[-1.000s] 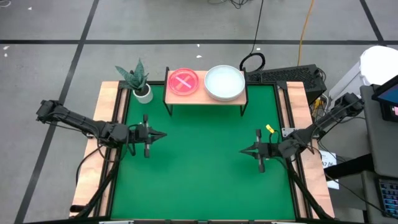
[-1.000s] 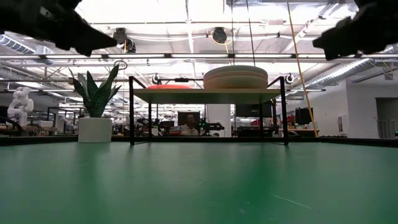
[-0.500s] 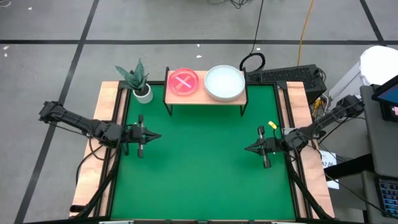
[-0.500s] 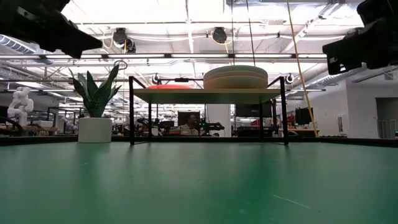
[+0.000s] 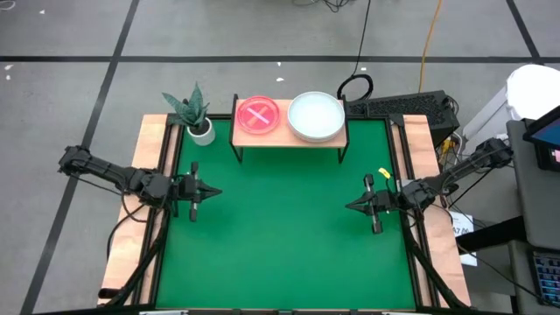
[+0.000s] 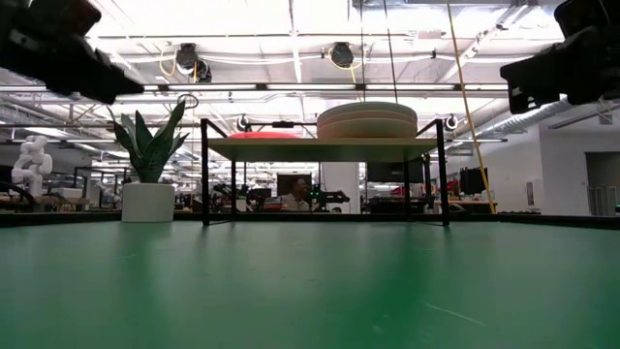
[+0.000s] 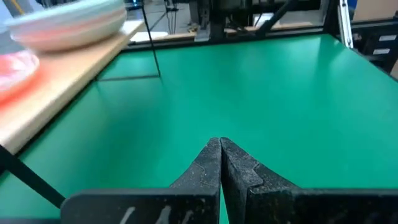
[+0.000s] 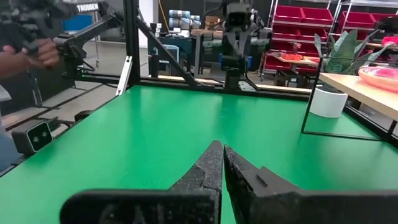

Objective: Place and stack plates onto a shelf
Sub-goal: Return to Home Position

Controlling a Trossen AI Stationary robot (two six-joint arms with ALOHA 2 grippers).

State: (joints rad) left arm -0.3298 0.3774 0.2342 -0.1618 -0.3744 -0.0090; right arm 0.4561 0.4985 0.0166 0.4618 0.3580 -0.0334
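The shelf (image 5: 284, 133) stands at the table's far middle on thin black legs. A pink striped plate stack (image 5: 258, 115) rests on its left half, and a stack of larger pale plates (image 5: 316, 115) on its right half; in the low view the pale stack (image 6: 367, 120) stands higher than the pink one (image 6: 263, 135). My left gripper (image 5: 216, 191) hovers shut near the mat's left edge, pointing toward the right. My right gripper (image 5: 348, 207) hovers shut near the right edge, pointing toward the left. Neither holds anything, as the left wrist view (image 7: 221, 144) and the right wrist view (image 8: 219, 148) show.
A potted plant (image 5: 194, 114) stands at the far left corner, next to the shelf. A small yellow tag is on my right arm's cable, over the mat's right edge. Wooden strips (image 5: 149, 175) border the green mat (image 5: 280, 236). A person's hand (image 8: 25, 53) shows beyond the table.
My left gripper has drawn back toward the table's left edge, and my right gripper toward the right edge, both sinking a little. Both have stayed shut. The plates and the shelf have kept still.
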